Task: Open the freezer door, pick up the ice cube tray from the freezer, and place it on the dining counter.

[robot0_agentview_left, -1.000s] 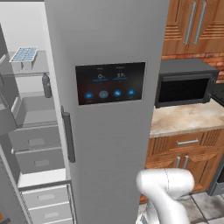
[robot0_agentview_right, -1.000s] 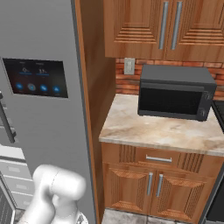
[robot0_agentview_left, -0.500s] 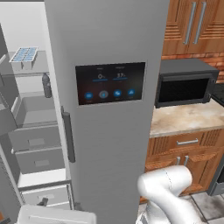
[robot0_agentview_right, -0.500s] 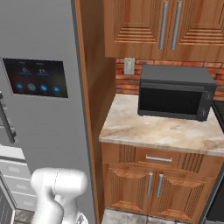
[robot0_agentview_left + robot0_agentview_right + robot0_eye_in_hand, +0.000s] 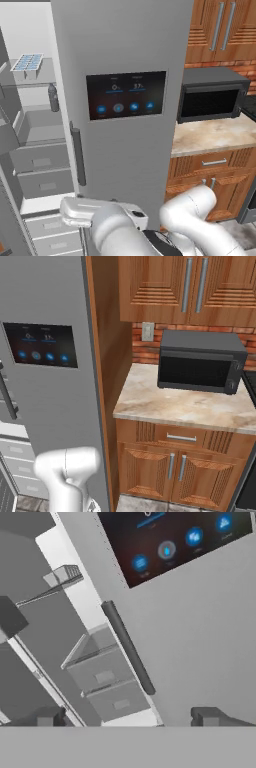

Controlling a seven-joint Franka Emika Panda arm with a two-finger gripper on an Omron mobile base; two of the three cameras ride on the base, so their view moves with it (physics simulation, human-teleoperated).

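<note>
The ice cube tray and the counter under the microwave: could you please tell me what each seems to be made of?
The ice cube tray looks like matte white plastic, with thin even walls around pale-blue cells; whether the blue is ice or tint is unclear. The counter under the microwave looks like polished stone, probably marble, given its beige mottled veining and square edge.

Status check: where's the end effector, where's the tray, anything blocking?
End effector open, empty, facing the grey touchscreen door. Small white ice cube tray on upper freezer shelf, untouched. Freezer open; dark bottle below the tray.
</note>
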